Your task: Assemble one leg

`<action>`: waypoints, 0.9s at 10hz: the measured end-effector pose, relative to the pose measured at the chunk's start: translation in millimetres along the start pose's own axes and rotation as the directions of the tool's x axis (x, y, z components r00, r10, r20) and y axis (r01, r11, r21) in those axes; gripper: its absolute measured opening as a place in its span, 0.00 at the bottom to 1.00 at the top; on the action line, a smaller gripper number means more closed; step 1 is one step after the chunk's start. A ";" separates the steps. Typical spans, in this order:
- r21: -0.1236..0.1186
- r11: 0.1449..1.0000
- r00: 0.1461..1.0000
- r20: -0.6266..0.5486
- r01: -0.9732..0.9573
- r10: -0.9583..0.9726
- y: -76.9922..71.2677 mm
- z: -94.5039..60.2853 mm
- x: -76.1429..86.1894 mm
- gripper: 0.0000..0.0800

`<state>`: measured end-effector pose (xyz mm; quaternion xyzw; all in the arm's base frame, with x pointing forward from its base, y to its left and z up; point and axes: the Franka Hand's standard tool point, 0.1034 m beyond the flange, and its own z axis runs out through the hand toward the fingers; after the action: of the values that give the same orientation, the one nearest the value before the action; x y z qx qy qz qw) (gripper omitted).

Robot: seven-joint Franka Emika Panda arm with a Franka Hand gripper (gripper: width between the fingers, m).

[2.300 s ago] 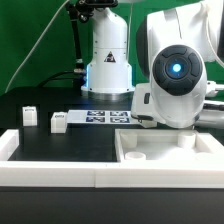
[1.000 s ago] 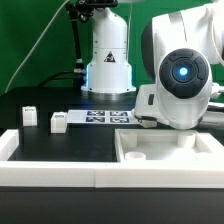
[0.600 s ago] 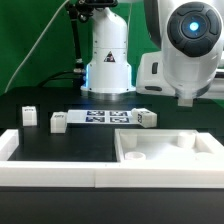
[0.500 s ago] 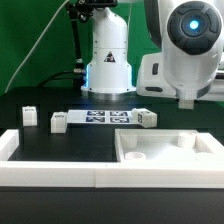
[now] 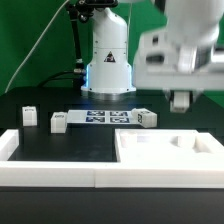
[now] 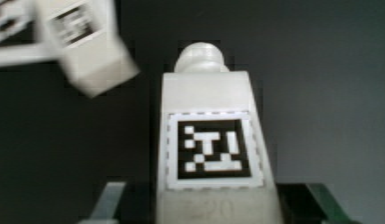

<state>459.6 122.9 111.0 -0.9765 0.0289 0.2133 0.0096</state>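
Observation:
My gripper [image 5: 180, 100] hangs blurred above the table, behind the white tray-like panel [image 5: 170, 150], at the exterior view's right. In the wrist view the gripper [image 6: 217, 205] is shut on a white leg [image 6: 210, 120]. The leg's square black-and-white tag faces the camera and its rounded tip points away. One grey finger [image 6: 114, 200] shows on each side of the leg. Three more legs lie on the black table: two at the exterior view's left [image 5: 30, 113] [image 5: 58, 121] and one near the middle [image 5: 146, 118].
The marker board [image 5: 105, 117] lies flat behind the panel. The arm's white base [image 5: 108, 60] stands at the back. A low white wall [image 5: 50, 172] runs along the front. A blurred white tagged piece [image 6: 73, 40] shows beyond the held leg in the wrist view.
The arm has risen from low behind the panel to well above the table, uncovering the leg near the middle. It is still moving, so it looks blurred.

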 end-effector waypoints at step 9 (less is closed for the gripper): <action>-0.025 0.984 0.788 -0.596 0.175 -0.155 -11.1 -16.1 18.3 0.37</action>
<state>483.6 132.5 118.0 -0.9925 -0.0515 -0.1060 0.0339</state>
